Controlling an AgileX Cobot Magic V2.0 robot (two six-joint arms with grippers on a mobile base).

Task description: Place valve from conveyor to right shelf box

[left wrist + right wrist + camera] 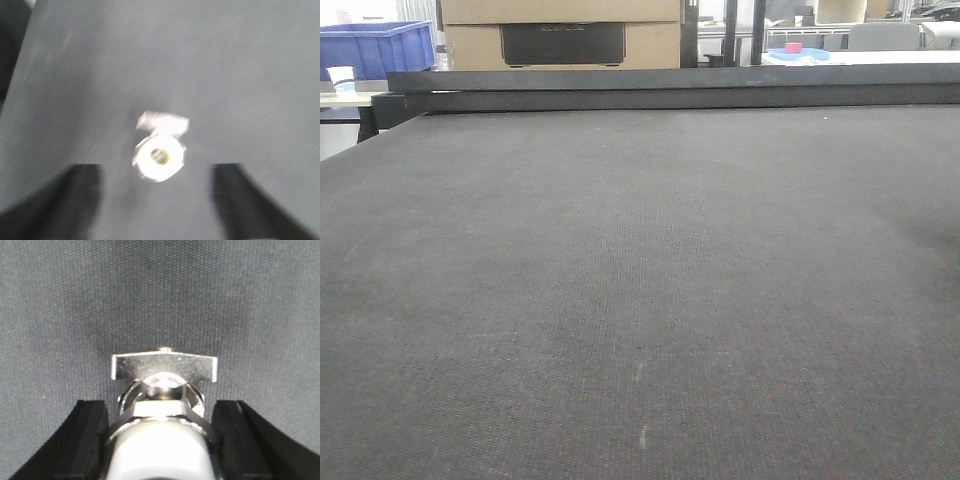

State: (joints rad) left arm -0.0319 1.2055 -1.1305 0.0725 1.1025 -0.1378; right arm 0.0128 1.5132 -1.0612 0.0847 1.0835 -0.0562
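The valve (163, 390) lay inside the open right claw (161, 409), long axis toward its wrist; the left claw (156, 172), open too, hung farther off.

1. Conveyor (640, 300): we count one belt.
2. Valve (159, 152): we count one in the left wrist view, blurred, and one valve (164, 382) in the right wrist view. We cannot tell whether these are the same piece.
3. Fingers (75, 205): we count two dark fingers in the left wrist view and two fingers (87, 440) in the right, four in all.
4. Crate (375, 48): we count one, blue.
5. Box (560, 30): we count one, cardboard.
6. Cup (341, 78): we count one, white.
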